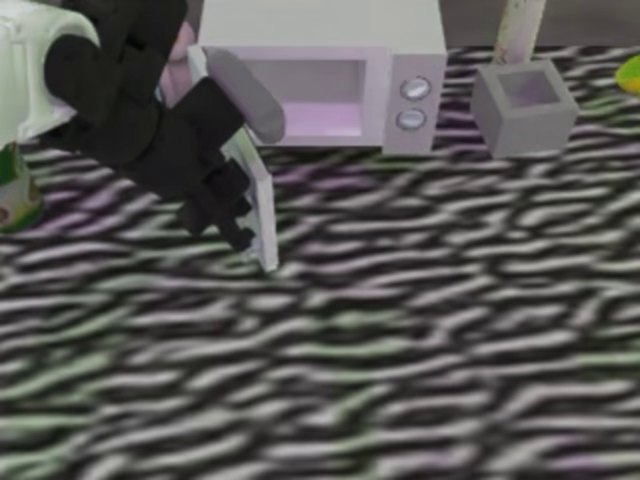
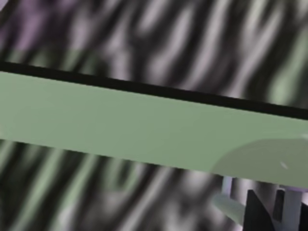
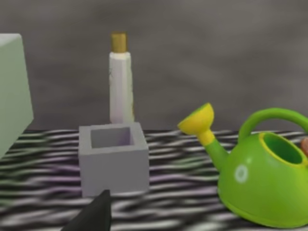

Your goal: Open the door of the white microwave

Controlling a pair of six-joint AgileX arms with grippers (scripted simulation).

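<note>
The white microwave point(image 1: 330, 85) sits at twelve o'clock on the tabletop point(image 1: 400, 330), its cavity exposed. The door point(image 1: 262, 215) is swung out toward about seven o'clock, roughly square to the front. The left gripper point(image 1: 238, 225) is at its free edge; whether its jaws clamp it I cannot tell. Little seems left.

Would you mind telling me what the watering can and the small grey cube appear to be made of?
Watering can: probably plastic; its bright green body with yellow spout is smooth and slightly glossy, with a soft highlight. Grey cube: less clear; its flat, matte, even grey walls could be painted plastic or metal. Both are rendered, so this is only a guess.
</note>
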